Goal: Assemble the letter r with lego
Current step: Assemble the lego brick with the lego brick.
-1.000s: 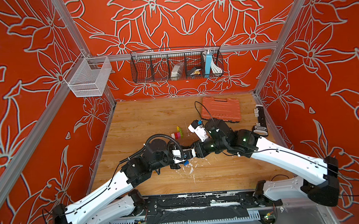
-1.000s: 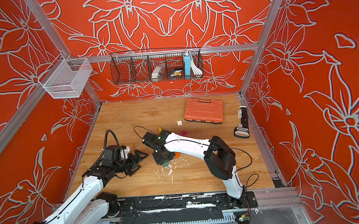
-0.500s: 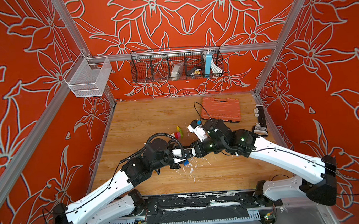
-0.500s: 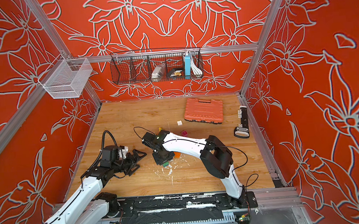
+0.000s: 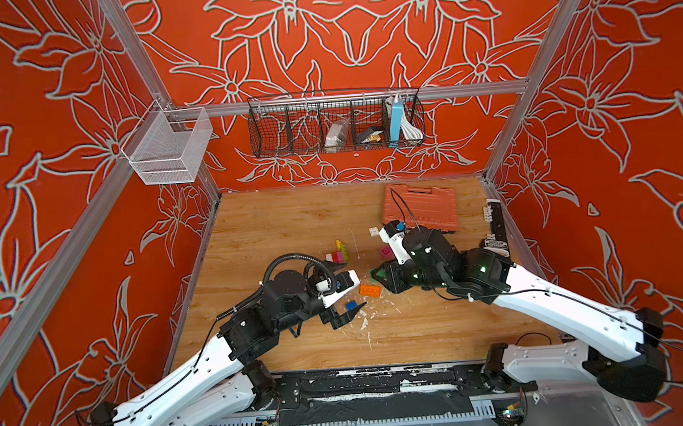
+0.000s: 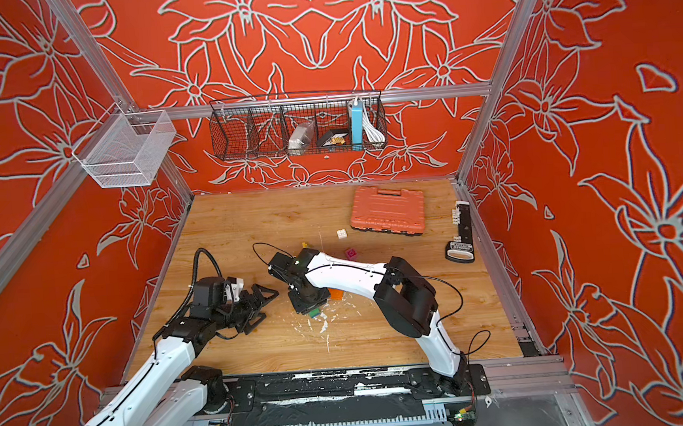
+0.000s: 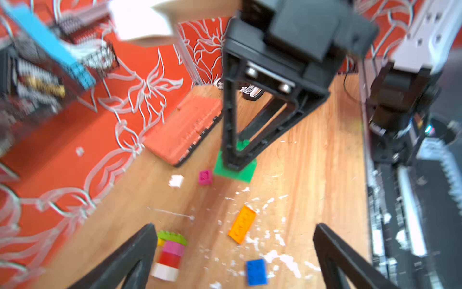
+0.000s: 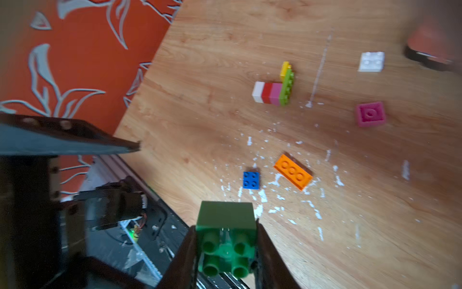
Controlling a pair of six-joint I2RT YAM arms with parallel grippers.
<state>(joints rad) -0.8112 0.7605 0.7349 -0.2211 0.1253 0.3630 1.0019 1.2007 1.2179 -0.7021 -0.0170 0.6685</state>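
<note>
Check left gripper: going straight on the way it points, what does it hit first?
Likely the right gripper, shut on the green brick, just ahead of the left gripper's open fingers. The blue and orange bricks lie below its path.

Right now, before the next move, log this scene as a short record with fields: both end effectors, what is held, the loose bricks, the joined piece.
left end effector: open, holding nothing
right end effector: shut on the green brick
loose on the table: orange brick, blue brick, magenta brick, white brick, none touching another
joined piece: stack of white, red, pink, lime and yellow, lying on its side
other: orange case near the back wall
</note>
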